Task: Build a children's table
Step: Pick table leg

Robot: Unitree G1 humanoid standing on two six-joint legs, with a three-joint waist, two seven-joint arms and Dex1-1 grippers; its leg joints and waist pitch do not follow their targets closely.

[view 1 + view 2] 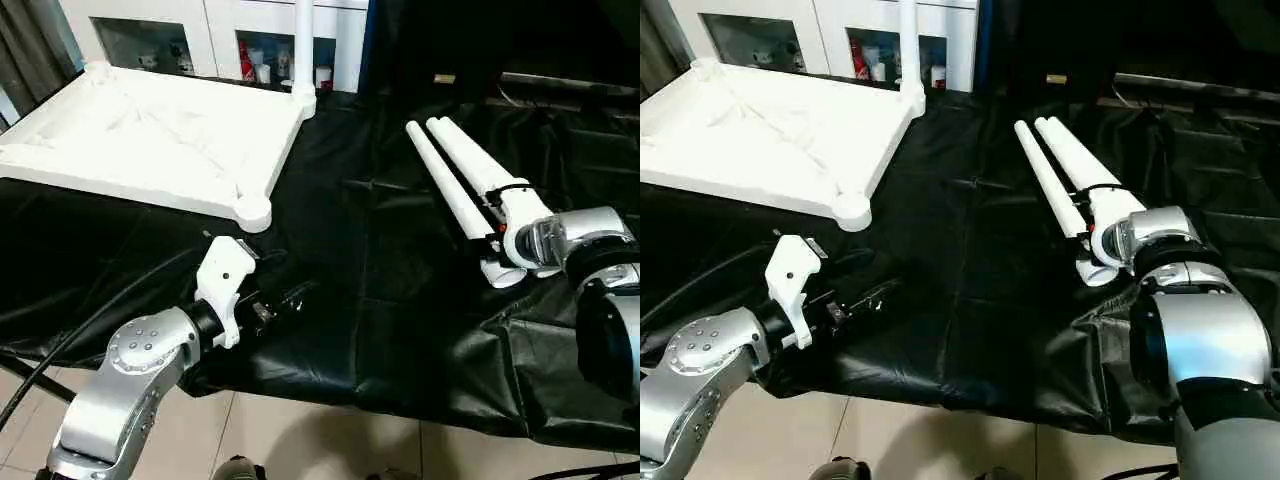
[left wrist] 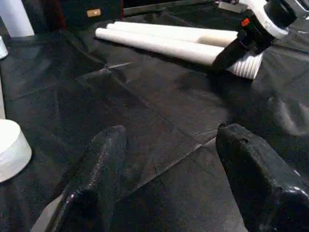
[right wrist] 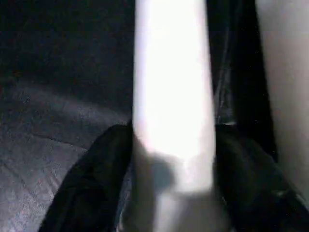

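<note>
My right gripper [image 3: 171, 159] pinches a long white tubular plastic leg [image 1: 448, 180] — I should grip squarely before lifting; my left gripper [image 2: 174, 179] rests open.

Black cover [image 1: 400, 300] on work table — white cabinet [image 1: 220, 40] behind.

A wrinkled black cover [image 1: 380, 300] drapes the bench and hangs over its near edge. Below it lies a floor of pale tiles [image 1: 300, 440] with thin joints. At the far side stands a white cabinet [image 1: 215, 35] with glass doors, and small bottles and jars [image 1: 255, 62] sit on its shelf.
</note>
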